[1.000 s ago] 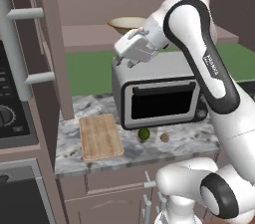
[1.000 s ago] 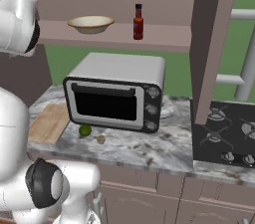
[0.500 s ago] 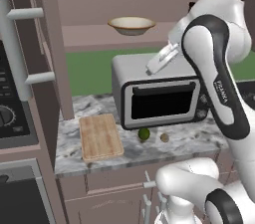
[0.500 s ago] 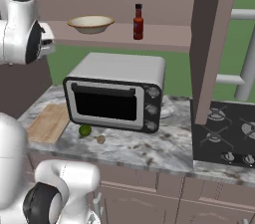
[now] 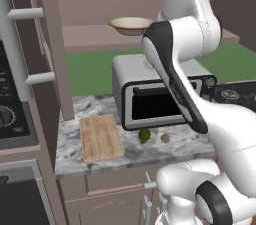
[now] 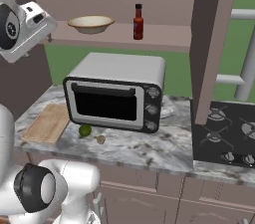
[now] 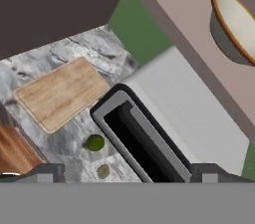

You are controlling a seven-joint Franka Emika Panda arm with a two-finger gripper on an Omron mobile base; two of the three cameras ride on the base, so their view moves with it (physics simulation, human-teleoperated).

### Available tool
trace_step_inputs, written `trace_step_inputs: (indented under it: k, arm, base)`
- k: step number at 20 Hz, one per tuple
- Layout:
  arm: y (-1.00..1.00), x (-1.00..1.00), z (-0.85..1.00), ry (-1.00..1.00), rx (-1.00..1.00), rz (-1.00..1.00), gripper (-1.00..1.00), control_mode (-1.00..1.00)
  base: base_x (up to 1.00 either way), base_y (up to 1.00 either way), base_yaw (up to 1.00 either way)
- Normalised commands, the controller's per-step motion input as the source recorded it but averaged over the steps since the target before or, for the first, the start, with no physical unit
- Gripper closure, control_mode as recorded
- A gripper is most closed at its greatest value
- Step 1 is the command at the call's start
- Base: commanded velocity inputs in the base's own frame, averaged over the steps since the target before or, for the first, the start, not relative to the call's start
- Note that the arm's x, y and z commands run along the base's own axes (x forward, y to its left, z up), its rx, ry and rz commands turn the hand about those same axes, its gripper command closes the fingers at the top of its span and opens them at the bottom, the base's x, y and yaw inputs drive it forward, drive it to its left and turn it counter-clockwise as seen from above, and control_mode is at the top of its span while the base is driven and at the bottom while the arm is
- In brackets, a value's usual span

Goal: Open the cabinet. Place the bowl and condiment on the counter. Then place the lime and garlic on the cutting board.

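A white robot arm rises over a marbled kitchen table [image 6: 144, 151] with the cabinet [image 6: 211, 44] above it standing open, its door swung out on the right of the right base view. On the cabinet's shelf sit the tan bowl [image 6: 90, 23] and, a little way to its right, the dark red condiment [image 6: 138, 22] bottle, upright with its black cap on. The pincer [image 7: 127, 170] hovers high over the table with its jaws spread wide and nothing between them; in the hand view its two dark tips frame the scene below. A silver toaster oven [image 6: 117, 92] with a dark glass door occupies the middle of the table beneath the shelf. Just in front of its lower left corner lies the green lime [image 6: 85, 130], and the small beige garlic [image 6: 101, 139] rests close beside it on the stone. The wooden cutting board [image 6: 47, 123] lies flat, bare, to the left of both, near the table's edge. A black stovetop [image 6: 224, 138] adjoins the table at right.
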Motion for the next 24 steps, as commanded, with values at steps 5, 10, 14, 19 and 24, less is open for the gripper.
trace_step_inputs:
  k: [5, 10, 14, 19, 24]
  arm:
    - [-0.19, 0.72, 0.33, -0.01, -0.17, -0.22, -1.0, -1.0]
    - [-0.1, 0.81, 0.01, -0.01, -0.11, -0.11, -1.0, -1.0]
    - [-0.13, 0.71, -0.03, 0.0, -0.07, 0.0, -1.0, -1.0]
    - [-0.21, 0.64, -0.07, 0.0, -0.03, 0.0, -1.0, -1.0]
    - [-0.13, 0.73, -0.1, 0.0, -0.03, 0.0, -1.0, -1.0]
  base:
    - [0.0, 0.0, 0.0]
    - [0.0, 0.0, 0.0]
    - [0.0, 0.0, 0.0]
    - [0.0, 0.0, 0.0]
    - [0.0, 0.0, 0.0]
